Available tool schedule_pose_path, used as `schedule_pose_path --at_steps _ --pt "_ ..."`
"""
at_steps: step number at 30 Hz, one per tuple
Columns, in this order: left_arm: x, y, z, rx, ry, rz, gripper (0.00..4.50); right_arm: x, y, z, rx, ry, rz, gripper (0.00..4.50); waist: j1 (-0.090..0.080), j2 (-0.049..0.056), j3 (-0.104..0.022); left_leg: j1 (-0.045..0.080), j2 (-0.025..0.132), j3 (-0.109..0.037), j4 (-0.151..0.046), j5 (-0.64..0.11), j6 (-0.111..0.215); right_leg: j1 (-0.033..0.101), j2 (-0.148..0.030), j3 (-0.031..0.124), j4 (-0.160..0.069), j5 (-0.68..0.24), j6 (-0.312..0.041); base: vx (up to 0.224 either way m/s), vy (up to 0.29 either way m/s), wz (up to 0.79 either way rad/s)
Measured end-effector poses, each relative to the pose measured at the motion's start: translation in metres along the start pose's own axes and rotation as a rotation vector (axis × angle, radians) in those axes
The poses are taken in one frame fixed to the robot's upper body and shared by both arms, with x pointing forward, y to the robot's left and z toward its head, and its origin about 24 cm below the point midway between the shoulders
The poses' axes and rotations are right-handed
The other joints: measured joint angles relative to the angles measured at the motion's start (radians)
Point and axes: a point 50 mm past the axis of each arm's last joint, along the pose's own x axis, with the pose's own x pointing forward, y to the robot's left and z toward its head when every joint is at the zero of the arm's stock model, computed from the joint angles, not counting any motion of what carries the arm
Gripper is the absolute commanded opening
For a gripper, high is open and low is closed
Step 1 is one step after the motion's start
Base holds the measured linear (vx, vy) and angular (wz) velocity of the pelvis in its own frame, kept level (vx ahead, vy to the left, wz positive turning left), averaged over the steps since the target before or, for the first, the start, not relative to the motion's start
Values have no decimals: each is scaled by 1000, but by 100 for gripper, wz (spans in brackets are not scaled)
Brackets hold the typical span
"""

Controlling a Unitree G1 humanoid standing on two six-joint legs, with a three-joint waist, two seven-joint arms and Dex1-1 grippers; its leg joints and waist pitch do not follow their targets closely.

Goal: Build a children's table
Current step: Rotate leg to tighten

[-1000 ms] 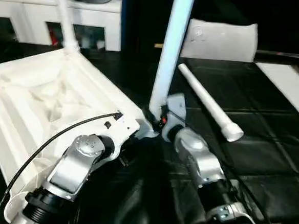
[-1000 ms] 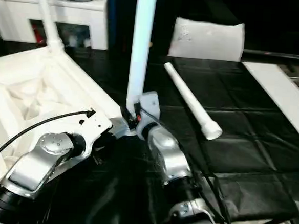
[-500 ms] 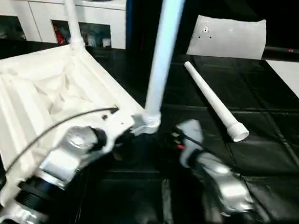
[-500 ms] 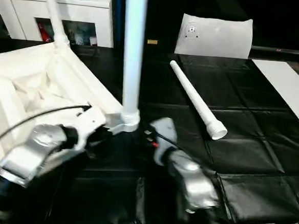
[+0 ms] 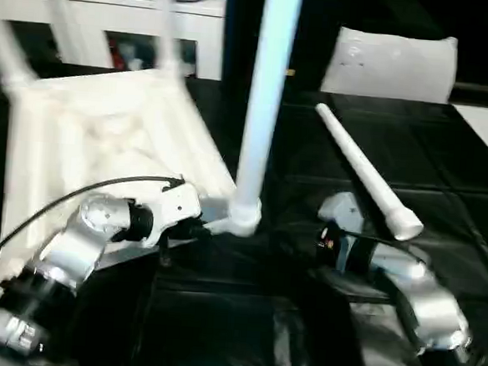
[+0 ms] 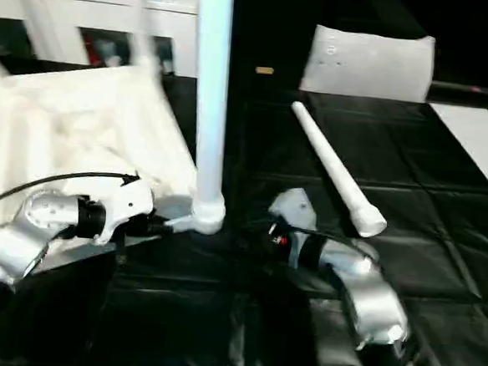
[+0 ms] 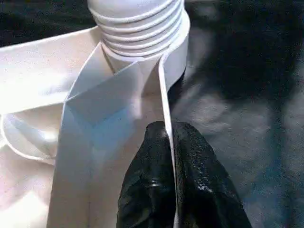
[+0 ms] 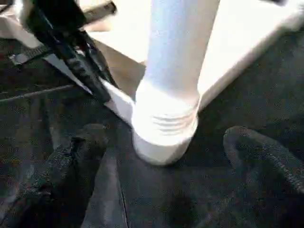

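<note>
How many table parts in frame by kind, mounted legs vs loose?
Tabletops, upside down: 1
Legs standing in corner sockets: 3
Loose legs lying on the black cover: 1
Total: 5

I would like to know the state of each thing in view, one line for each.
Table top: upside down, edge pinched by the left gripper.
Near corner leg: upright in its socket.
Loose leg: lying on the black surface.
Right gripper: fingers open, holding nothing.
</note>
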Motion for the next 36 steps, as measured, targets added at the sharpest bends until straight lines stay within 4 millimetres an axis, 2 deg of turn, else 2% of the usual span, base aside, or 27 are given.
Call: schedule_pose_path --at_steps 4,8,9,11,13,17,26,36 --pt "4 -5 5 58 -8 -105 0 7 3 4 -27 13 111 436 15 0 0 0 0 1 1 0 0 0 -1 0 1 0 0 0 0 0" --pt "7 -7 8 97 -7 -171 0 12 3 3 -32 38 174 436 17 -1 0 0 0 1 3 0 0 0 -1 0 3 0 0 0 0 0" --pt "8 -8 9 104 -8 -180 0 13 3 2 -31 43 189 421 17 -1 0 0 0 1 3 0 0 0 -1 0 4 0 0 0 0 0" --pt "10 -9 11 117 -9 -202 0 14 4 1 -21 49 212 421 17 -1 0 0 0 1 4 0 0 0 -1 0 5 0 0 0 0 0" --pt "11 -10 11 125 -9 -212 0 14 4 -1 -13 56 229 392 17 -1 0 0 0 0 4 0 0 0 -1 0 6 0 0 0 0 0" --pt "11 -9 11 129 -10 -218 0 15 6 -5 6 73 261 363 16 -1 0 0 1 0 5 0 0 0 -1 0 8 0 0 0 0 0" --pt "11 -8 10 132 -9 -227 0 16 2 -6 24 77 267 288 17 -1 0 0 1 0 6 0 0 0 -1 0 14 -3 1 0 0 0" --pt "12 -8 10 109 -19 -218 0 15 5 -11 94 52 243 269 20 2 -2 1 1 0 7 0 0 1 -2 0 14 -3 1 0 0 0"
